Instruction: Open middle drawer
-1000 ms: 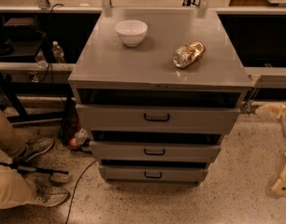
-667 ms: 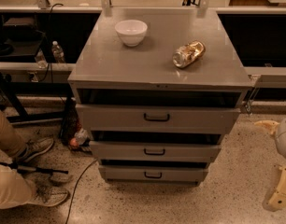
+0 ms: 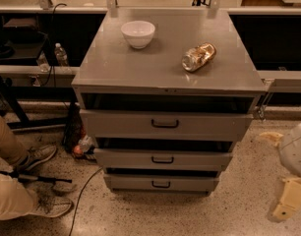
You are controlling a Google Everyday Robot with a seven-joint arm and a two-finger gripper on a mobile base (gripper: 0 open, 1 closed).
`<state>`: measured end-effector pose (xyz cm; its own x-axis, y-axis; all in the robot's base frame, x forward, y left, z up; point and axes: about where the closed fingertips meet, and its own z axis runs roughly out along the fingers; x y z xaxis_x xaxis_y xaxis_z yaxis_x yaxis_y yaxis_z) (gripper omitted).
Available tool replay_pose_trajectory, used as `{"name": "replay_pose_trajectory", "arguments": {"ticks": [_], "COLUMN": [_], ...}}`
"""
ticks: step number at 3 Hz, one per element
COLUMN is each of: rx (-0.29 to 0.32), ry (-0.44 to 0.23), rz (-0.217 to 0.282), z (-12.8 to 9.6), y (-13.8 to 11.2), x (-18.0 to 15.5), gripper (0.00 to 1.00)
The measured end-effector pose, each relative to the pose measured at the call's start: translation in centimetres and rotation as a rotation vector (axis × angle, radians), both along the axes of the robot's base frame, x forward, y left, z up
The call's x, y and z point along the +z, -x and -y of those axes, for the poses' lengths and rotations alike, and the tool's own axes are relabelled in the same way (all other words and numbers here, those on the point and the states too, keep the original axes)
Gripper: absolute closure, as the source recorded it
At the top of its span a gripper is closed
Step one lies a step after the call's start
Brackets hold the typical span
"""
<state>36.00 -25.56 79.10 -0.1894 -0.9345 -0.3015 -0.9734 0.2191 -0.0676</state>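
A grey metal cabinet [image 3: 165, 63] has three drawers. The middle drawer [image 3: 121, 159] has a mid-sized front and a small black loop handle [image 3: 163, 160], with a dark gap above it. The taller top drawer [image 3: 116, 124] with its wider handle is above, and the narrowest drawer [image 3: 131, 183] is below. My gripper [image 3: 287, 204] is low at the right edge of the view, over the floor. It is well to the right of the cabinet and touches nothing.
A white bowl [image 3: 138, 33] and a crumpled gold can [image 3: 198, 56] lie on the cabinet top. A person's legs and shoes [image 3: 27, 181] are on the floor at the left, beside a cable. A water bottle [image 3: 61, 54] stands on a low shelf behind.
My arm and gripper have moved down along the right edge of the view. The drawers, bowl and can have not moved.
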Motion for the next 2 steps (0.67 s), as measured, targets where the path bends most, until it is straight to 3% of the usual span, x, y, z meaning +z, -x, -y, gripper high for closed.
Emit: {"name": "replay_pose_trajectory", "arguments": {"ticks": [2], "rx": [0.053], "ry": [-0.049], "rz": [0.008], "z": [-1.2], "y": [-2.7], "x": [-9.6], "gripper": [0.0]}}
